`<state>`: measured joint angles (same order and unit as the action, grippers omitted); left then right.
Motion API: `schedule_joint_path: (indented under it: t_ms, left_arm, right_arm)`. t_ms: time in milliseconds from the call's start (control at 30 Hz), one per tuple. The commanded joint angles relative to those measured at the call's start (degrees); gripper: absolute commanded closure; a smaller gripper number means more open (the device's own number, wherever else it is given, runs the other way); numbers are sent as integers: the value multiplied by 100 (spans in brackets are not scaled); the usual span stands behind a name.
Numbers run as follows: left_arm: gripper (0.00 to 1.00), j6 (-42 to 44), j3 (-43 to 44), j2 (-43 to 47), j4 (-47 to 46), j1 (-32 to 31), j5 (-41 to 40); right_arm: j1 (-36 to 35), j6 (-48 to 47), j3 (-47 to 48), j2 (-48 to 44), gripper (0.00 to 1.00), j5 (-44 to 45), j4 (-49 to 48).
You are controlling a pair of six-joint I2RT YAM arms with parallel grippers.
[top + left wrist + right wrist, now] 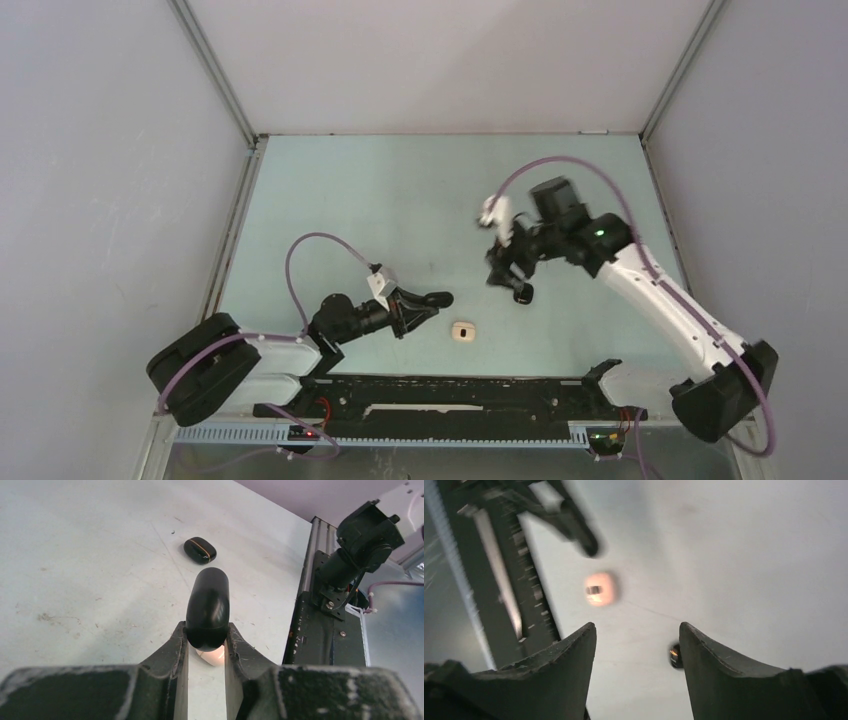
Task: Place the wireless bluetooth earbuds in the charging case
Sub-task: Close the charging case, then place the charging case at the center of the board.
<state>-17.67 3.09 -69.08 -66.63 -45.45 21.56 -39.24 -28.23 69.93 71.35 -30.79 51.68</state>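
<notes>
Enclosure: pale grey walls (100, 200) on three sides and a light blue-green counter (400, 190) with metal framing along its left, back and right edges. A black rail (450, 390) spans the near edge.

Count: 2 arms, 1 rail, 3 cases (2 black, 1 cream).

Open room: the widest free stretch of counter lies beyond both sets of fingers, toward the back wall. Everything sits in the near half.

Left arm (250, 355): left fingers (175, 650) are narrow, clamped on the sides of the held black case (207, 607), which juts out past their tips. A pale peach patch shows between them under that case; cannot tell what it is.

Right arm (670, 300): right fingers (569, 655) are wide apart with nothing between them, only counter.

The seamed black case (200, 550), with a thin orange line round it, lies flat on the counter ahead of the left fingers, well apart from them. In the right wrist view it sits just beside one right finger's inner edge, partly hidden.

The cream case (461, 331) lies on the counter ahead of the right fingers and near the left fingers' tips, on the rail side.

Earbuds: cannot make out any in these views, so location not determined.

Writing: a small dark mark on the cream case is blurred and not readable.
</notes>
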Motion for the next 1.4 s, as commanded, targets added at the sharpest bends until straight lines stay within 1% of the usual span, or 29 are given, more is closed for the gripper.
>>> schedule_joint_path:
  t_ms: [0,67,100,133,167,267,333,467,567,667,800,900,1067,1100,1167,1233,1300,1367]
  left_arm:
    - [97,-619,398,-477,-92,41,-358]
    - [96,-920,548,-697,-63,42,-427]
    - [96,-1082,623,-771,-9,46,-477]
    - [96,-1219,703,-836,76,42,-504]
    - [95,-1360,783,-888,220,37,-580]
    - [93,-1777,1223,-1023,1082,46,-955]
    - [93,-2006,1559,-1218,1551,38,-967]
    - [92,-2554,2102,-1714,1903,41,-838]
    - [91,-2840,2608,-2085,2306,39,-667]
    - [91,-2953,3060,-2451,2667,30,-330]
    - [91,-3021,3426,-2712,2926,-5,-236]
    - [87,-3027,3632,-2865,3156,-11,-181]
    - [81,-2989,3962,-3084,3832,-16,-144]
    - [78,-2950,4026,-3078,4089,-16,-174]
    - [72,-2713,4298,-3049,4922,-16,-299]
    - [67,-2358,4607,-2993,5831,-11,-471]
    - [62,-2006,4816,-2888,6546,-4,-713]
    - [55,-1682,5004,-2766,7330,37,-928]
  right_arm:
    - [2023,884,-834,-508,33,-636,-1349]
    - [2631,1012,-1334,-829,25,-915,-1911]
    - [2844,1080,-1603,-1002,11,-975,-2215]
    - [2993,1150,-1828,-1157,2,-1013,-2470]
    - [3109,1180,-1974,-1279,0,-1022,-2627]
    - [3233,1184,-2045,-1428,0,-902,-2576]
    - [3278,1145,-2045,-1366,0,-991,-2462]
    - [3278,929,-2045,-1216,0,-1279,-2268]
    - [3237,749,-2045,-1222,0,-1203,-2212]
    - [3190,748,-2045,-1337,0,-1021,-2253]
    - [3195,792,-2045,-1398,0,-965,-2258]
    - [3212,777,-2045,-1381,0,-964,-2233]
    - [3209,708,-2045,-1331,0,-982,-2202]
    - [3206,690,-2045,-1314,0,-990,-2192]
    - [3212,665,-2045,-1286,0,-1004,-2180]
    - [3203,647,-2045,-1266,0,-1013,-2164]
    - [3182,625,-2045,-1247,0,-1017,-2156]
    - [3165,618,-2045,-1222,0,-1002,-2153]
